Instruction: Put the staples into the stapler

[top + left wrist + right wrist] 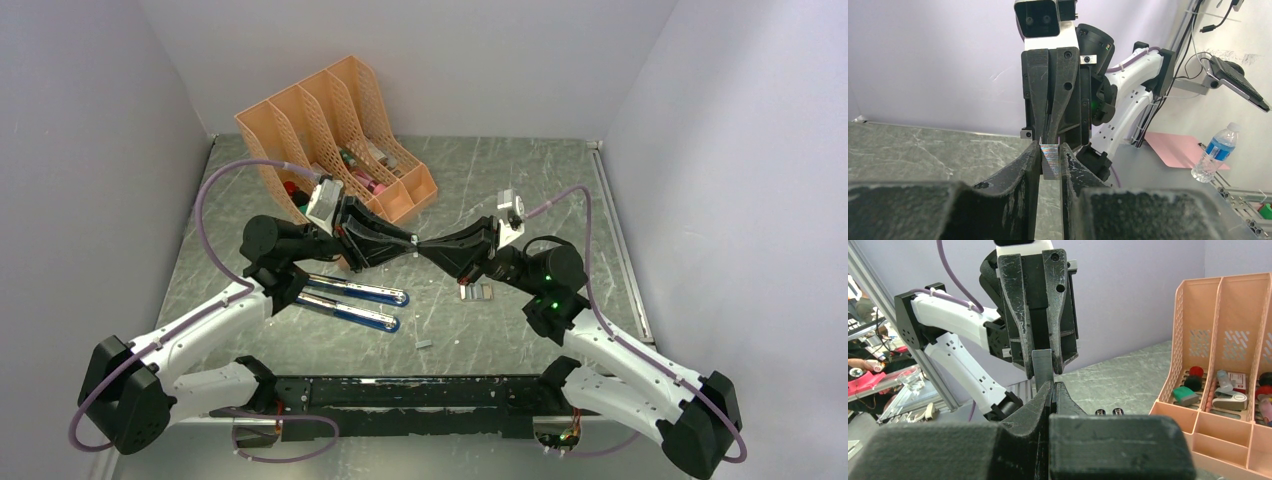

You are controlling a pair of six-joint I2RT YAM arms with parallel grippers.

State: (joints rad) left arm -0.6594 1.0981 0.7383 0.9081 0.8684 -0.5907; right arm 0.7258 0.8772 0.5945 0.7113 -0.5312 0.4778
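as the staples hang mid-air | left gripper and right gripper both clamped on them | risk: mistimed release could drop or snap them

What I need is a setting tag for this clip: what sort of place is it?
Likely a robotics lab: a marble-patterned table boxed in by plain pale walls, aluminium framing beside it, and a workbench with a water bottle beyond.

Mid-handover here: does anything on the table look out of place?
Yes: a small grey fragment lies alone on the table near the open stapler, while more grey pieces sit together beside the right arm, like spare staples.
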